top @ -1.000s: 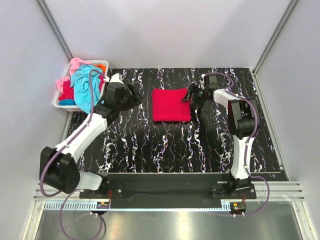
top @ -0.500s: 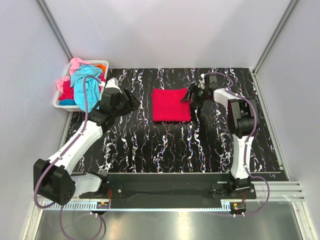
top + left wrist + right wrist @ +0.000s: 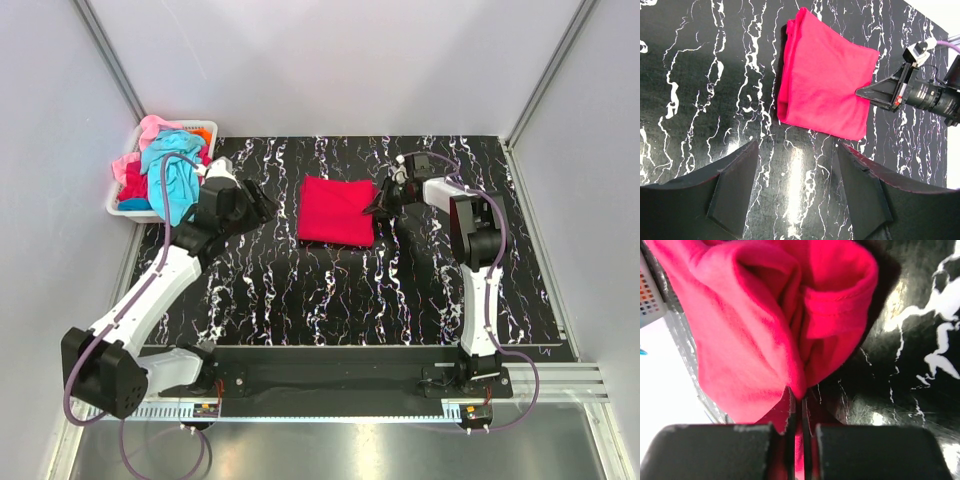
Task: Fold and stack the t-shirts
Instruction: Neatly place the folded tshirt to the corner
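Note:
A folded crimson-red t-shirt (image 3: pixel 335 210) lies flat on the black marbled table (image 3: pixel 330 290), a little back of centre. My right gripper (image 3: pixel 378 205) is at its right edge and shut on a pinch of the red cloth (image 3: pixel 765 315), which bunches up just ahead of the closed fingers (image 3: pixel 797 405). My left gripper (image 3: pixel 262 200) hovers open to the left of the shirt, apart from it. In the left wrist view its wide-spread jaws (image 3: pixel 796 165) hold nothing, with the red shirt (image 3: pixel 827 90) ahead and the right gripper's tip (image 3: pixel 865 92) on its edge.
A white basket (image 3: pixel 122 212) stands at the back left corner, holding turquoise (image 3: pixel 170 170), pink (image 3: pixel 150 128) and orange (image 3: pixel 203 132) t-shirts in a heap. Grey walls with metal frame posts enclose the table on three sides.
My right gripper has gone from open to shut on the red shirt's right edge, and the shirt has shifted slightly left. The left arm has swung a little toward the basket.

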`<state>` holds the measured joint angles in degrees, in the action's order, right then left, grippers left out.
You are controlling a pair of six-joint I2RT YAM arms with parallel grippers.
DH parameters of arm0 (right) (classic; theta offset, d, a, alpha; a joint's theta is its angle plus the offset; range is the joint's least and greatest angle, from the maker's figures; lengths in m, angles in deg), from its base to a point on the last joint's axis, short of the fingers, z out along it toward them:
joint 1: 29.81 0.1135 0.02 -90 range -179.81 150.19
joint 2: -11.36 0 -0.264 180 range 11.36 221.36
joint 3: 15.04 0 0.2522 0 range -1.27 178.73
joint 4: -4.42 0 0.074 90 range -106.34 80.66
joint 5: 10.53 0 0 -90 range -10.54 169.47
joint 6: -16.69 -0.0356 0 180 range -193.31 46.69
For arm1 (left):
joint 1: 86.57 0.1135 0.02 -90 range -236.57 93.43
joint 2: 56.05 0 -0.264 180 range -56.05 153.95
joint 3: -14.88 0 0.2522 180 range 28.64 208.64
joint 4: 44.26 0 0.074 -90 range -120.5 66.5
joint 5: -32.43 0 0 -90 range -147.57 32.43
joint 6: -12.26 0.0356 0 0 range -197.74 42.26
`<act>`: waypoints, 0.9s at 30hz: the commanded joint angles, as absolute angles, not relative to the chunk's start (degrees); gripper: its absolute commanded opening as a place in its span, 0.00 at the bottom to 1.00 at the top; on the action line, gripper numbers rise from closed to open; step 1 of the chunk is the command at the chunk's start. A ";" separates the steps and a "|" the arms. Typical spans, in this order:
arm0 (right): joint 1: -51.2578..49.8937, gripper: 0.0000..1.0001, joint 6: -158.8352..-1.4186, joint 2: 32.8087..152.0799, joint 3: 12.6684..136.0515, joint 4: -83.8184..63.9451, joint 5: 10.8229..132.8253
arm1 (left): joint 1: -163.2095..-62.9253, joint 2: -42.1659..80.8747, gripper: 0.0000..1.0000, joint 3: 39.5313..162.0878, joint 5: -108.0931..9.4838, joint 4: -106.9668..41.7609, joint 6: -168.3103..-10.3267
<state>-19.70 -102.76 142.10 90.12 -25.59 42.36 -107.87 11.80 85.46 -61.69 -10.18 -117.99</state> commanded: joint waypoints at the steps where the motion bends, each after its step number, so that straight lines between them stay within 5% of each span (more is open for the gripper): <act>1: -19.35 0.00 -98.99 143.02 94.43 -31.04 49.63 | -107.57 8.73 0.70 86.21 -63.01 -10.29 -116.50; 12: -24.97 0.00 -94.05 149.69 120.00 -47.57 74.87 | -107.57 3.71 0.71 85.94 -64.25 -6.33 -115.27; 27: -40.26 0.00 -86.24 164.99 153.32 -51.71 89.92 | -107.49 9.15 0.72 86.82 -62.49 -5.80 -114.56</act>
<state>-40.14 -89.91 164.11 148.57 -52.39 84.11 -107.87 7.28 85.46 -63.33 -4.96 -115.65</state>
